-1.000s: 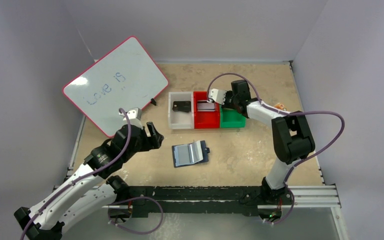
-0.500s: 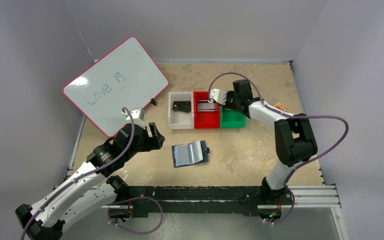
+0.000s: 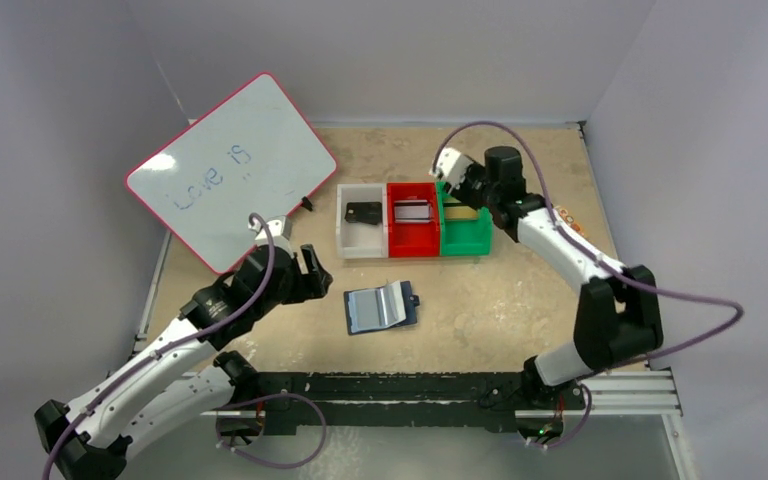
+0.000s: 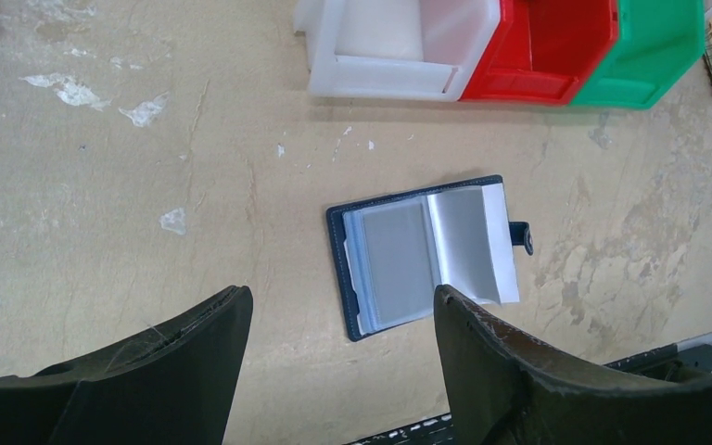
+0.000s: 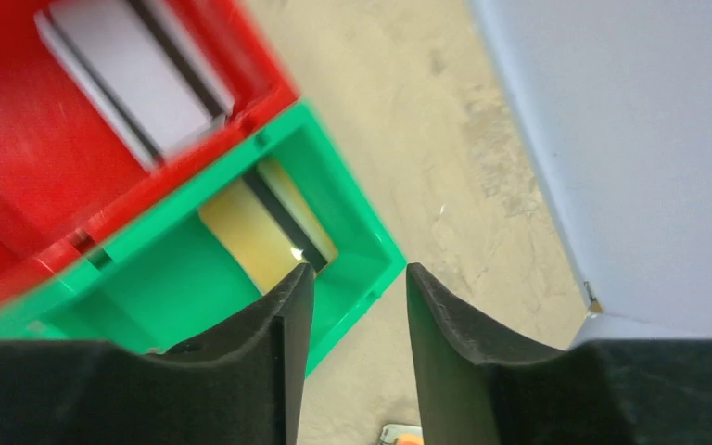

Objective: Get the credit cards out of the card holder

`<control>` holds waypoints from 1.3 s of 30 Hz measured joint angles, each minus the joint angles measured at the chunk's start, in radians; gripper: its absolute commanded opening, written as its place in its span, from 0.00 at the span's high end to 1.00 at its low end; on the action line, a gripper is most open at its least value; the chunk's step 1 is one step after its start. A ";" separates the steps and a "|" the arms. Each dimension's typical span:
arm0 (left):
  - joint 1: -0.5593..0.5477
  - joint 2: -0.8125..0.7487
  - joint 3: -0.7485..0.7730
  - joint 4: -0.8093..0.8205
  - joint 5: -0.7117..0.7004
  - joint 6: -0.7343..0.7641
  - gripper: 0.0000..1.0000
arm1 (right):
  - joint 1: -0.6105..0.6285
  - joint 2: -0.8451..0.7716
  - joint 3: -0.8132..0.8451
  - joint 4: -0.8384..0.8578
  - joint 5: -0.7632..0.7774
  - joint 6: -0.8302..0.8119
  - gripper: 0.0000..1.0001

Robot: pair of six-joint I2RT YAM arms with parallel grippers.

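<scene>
The navy card holder (image 3: 381,307) lies open on the table, its pale shiny sleeves (image 4: 426,255) facing up and the snap tab on its right. My left gripper (image 4: 343,306) hovers open just near and left of it, touching nothing. Over the back of the green bin (image 3: 465,238) my right gripper (image 5: 360,278) is open and holds nothing. Cards lie in the bins: a black one (image 3: 364,212) in the white bin, a grey-white one (image 5: 139,79) in the red bin, a yellow one (image 5: 260,232) in the green bin.
The white bin (image 3: 345,240), red bin (image 3: 410,242) and green bin stand in a row behind the holder. A pink-rimmed whiteboard (image 3: 230,170) leans at the back left. An orange patterned piece (image 3: 563,213) lies right of the bins, by the right arm.
My right gripper has opened and risen; the grey-white card lies in the red bin. The left arm crept slightly forward.
</scene>
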 measured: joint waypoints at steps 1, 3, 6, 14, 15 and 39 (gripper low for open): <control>0.000 0.004 -0.001 0.000 -0.002 -0.005 0.29 | 0.000 -0.032 0.000 0.008 -0.005 0.053 0.50; 0.000 0.015 -0.006 0.000 -0.011 -0.027 0.29 | 0.000 -0.120 0.000 0.045 -0.021 0.234 0.39; 0.000 0.036 -0.019 -0.003 -0.034 -0.069 0.29 | 0.000 -0.256 0.000 0.082 -0.066 0.577 0.32; 0.000 0.024 -0.028 -0.036 -0.109 -0.168 0.29 | 0.003 -0.428 -0.178 0.100 -0.273 1.297 0.28; 0.000 0.014 -0.028 -0.043 -0.125 -0.176 0.29 | 0.013 -0.436 -0.240 0.121 -0.292 1.368 0.29; 0.000 -0.093 0.021 -0.243 -0.428 -0.311 0.30 | 0.827 0.084 0.071 -0.268 0.418 1.671 0.32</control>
